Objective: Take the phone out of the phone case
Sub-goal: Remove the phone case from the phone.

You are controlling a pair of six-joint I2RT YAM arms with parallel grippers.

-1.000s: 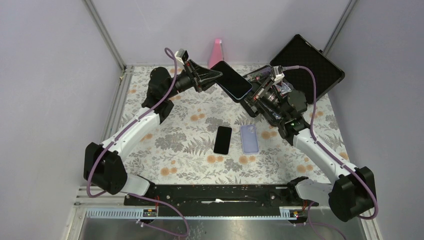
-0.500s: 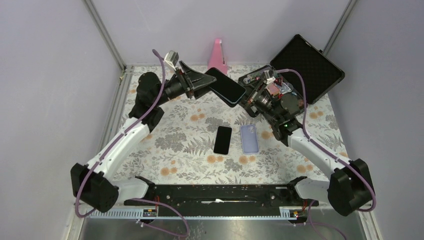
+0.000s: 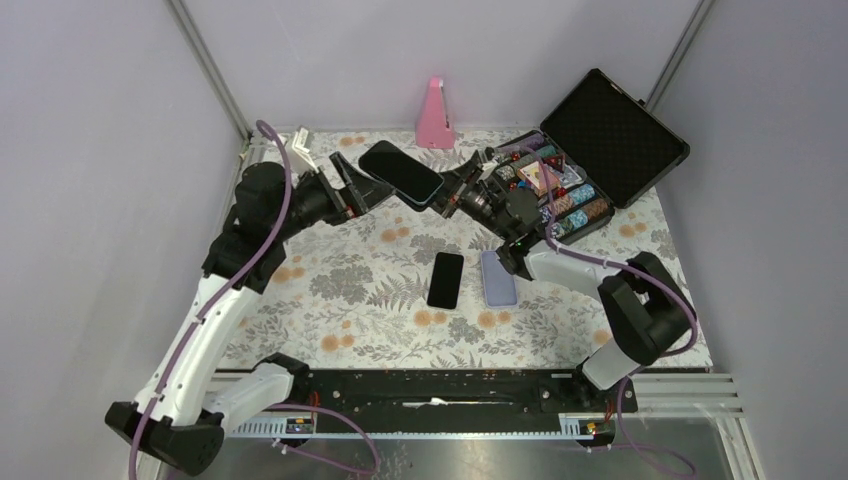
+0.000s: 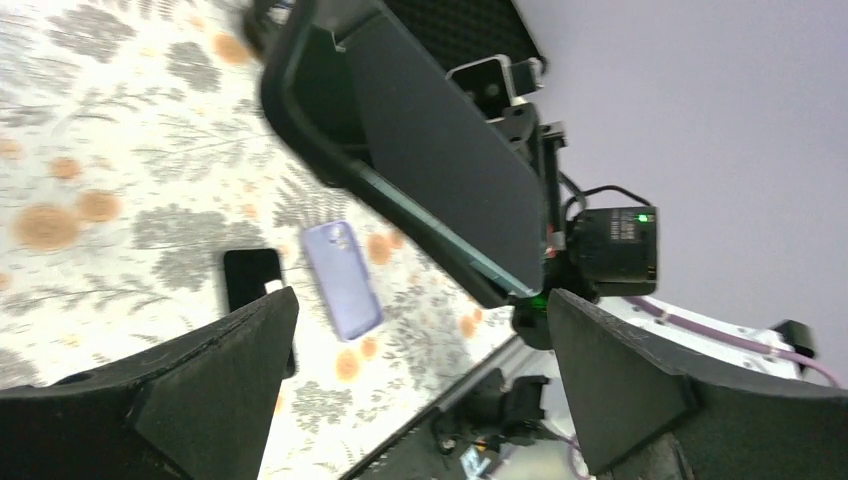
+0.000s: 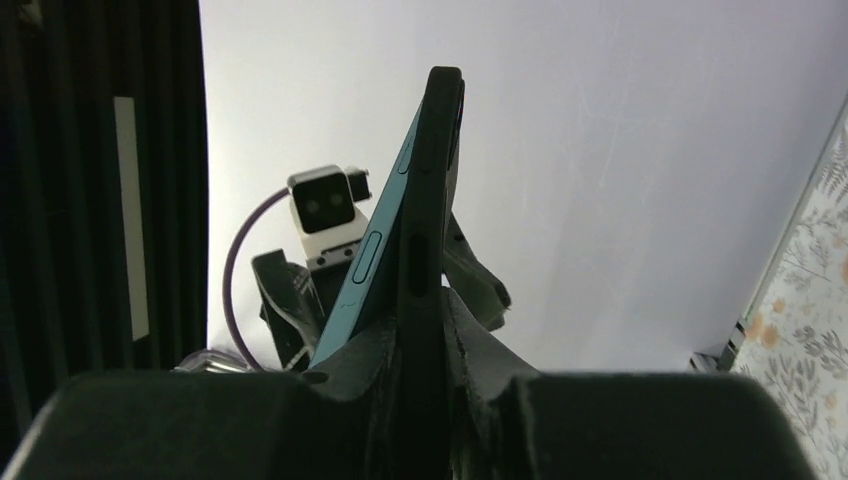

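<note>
**Left gripper** [image 4: 422,300]: jaws spread wide, holding nothing. It stands at the 10 o'clock end of the phone. The left wrist view shows a gap between each finger and the phone.

**Phone** [image 3: 402,173]: in the air above the far half of the counter [image 3: 350,290], at about 12 o'clock from the counter's centre. Its long axis runs from 10 o'clock to 4 o'clock. It sits in a black phone case [image 5: 441,180]. In the right wrist view, the teal edge of the phone leans away from the case rim at the clamped end. That end appears partly unseated, while the free end appears seated.

**Right gripper** [image 3: 450,193]: closed on the 4 o'clock end of the phone case, apparently pinching the case alone.

**Handling (judgement):**
- The phone is probably a rigid, glass-faced slab, fairly dense, with smooth faces that are likely to slip. A drop onto the counter could break it.
- The case looks like a flexible shell that holds the phone by its rim lip.
- The best hold for the left gripper is across the exposed teal side edges at the 10 o'clock end, not on the glass.
- The right gripper would need to keep bearing on the case alone, or the phone will probably not slide free.
</note>
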